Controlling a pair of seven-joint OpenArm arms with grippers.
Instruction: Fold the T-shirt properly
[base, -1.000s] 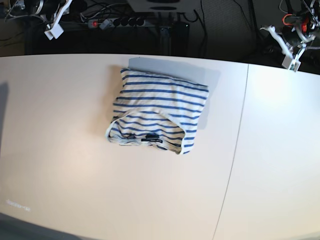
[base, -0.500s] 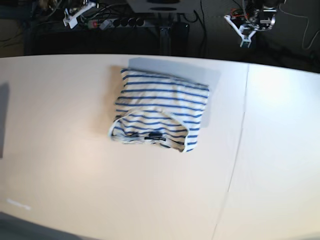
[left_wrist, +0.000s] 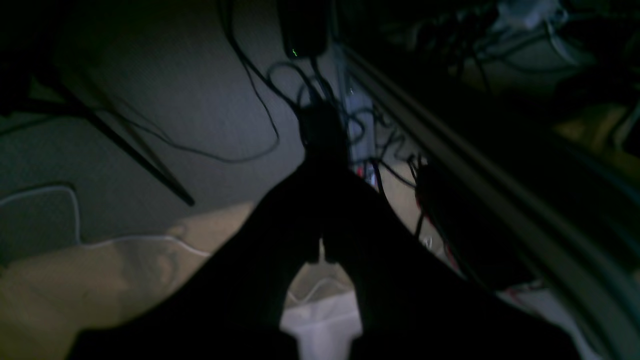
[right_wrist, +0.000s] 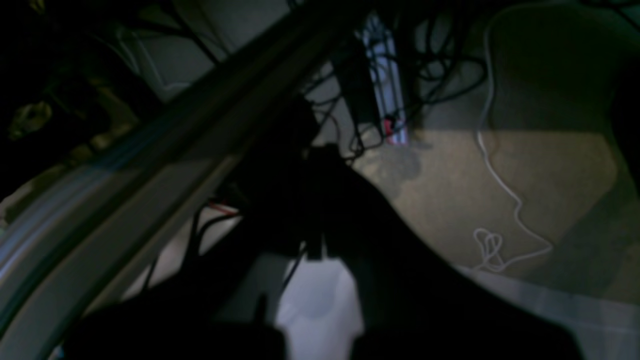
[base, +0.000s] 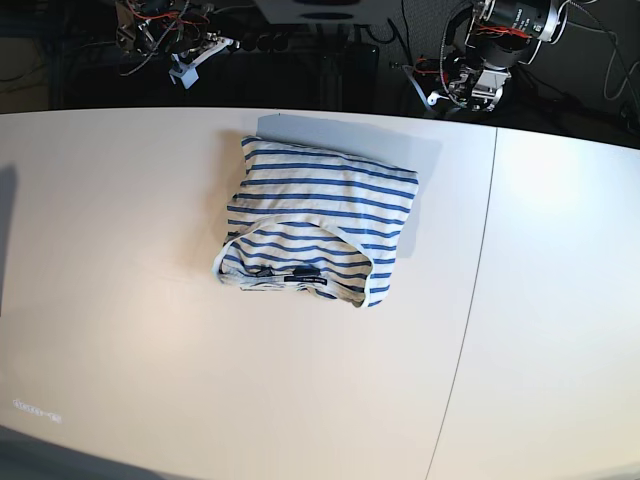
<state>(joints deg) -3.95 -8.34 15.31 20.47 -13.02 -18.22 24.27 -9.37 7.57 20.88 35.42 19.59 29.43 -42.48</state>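
One T-shirt (base: 317, 227), folded into a compact bundle, lying on the pale surface (base: 150, 330) a little toward its far edge, neckline and dark label facing the near side. Two pincers, both beyond the far edge over dark cabling, well apart from the cloth: left pincer (base: 437, 95) at upper right, right pincer (base: 190, 68) at upper left. Both fully closed, fingers pressed together in the wrist views, gripping nothing, touching nothing
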